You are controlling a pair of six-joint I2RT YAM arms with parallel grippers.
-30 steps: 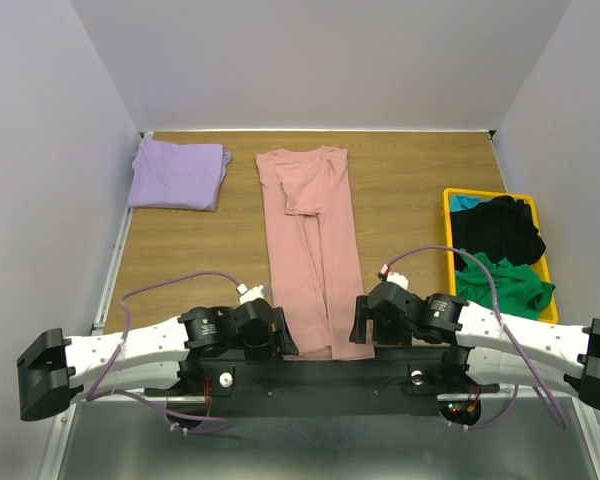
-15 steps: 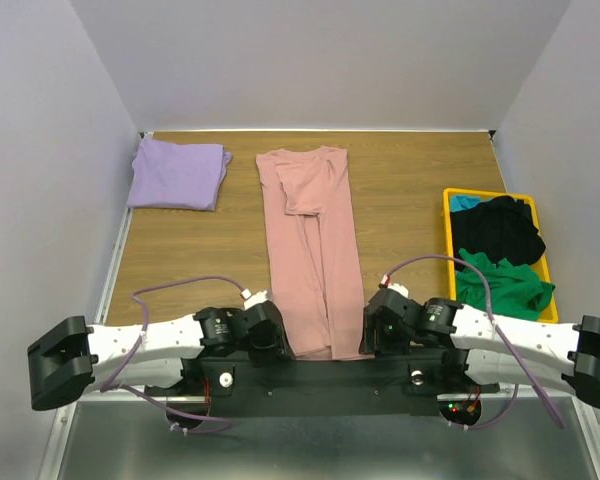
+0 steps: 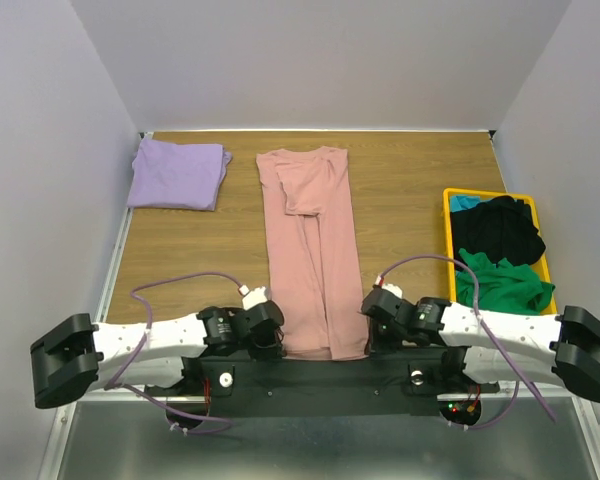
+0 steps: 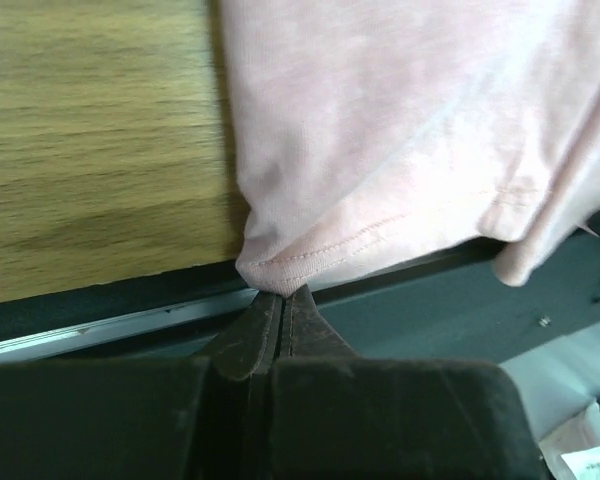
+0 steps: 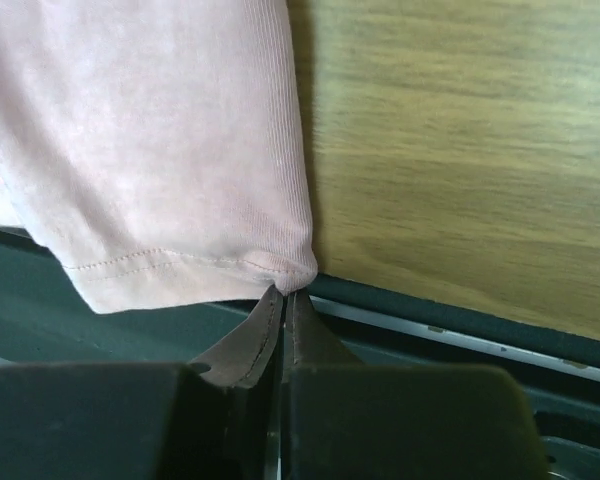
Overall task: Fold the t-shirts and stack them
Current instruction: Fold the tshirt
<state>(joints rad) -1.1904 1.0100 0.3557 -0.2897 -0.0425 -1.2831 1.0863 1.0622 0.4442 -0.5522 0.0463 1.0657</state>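
**Both hem corners of the pink t-shirt (image 3: 310,250) are pinched**

The pink t-shirt is lying down the middle of the table (image 3: 200,250). It's folded into a long narrow strip, with the collar end at the far side and the hem right at the near edge. One sleeve is folded in on top near the collar.

The left gripper (image 4: 280,297) has its fingers squeezed together on the left hem corner, and the stitched hem bunches up right at the tips. The right gripper (image 5: 285,295) is doing the same on the right hem corner, jaws clamped tight with the fabric nipped between them. Both are sitting low at the table's front lip.

The lavender t-shirt (image 3: 178,173) is folded in the far left corner, well apart from the pink one. Over on the right there's a yellow bin (image 3: 448,235) with the black t-shirt (image 3: 495,232), green t-shirt (image 3: 500,282) and a bit of the teal t-shirt (image 3: 463,203) heaped inside.
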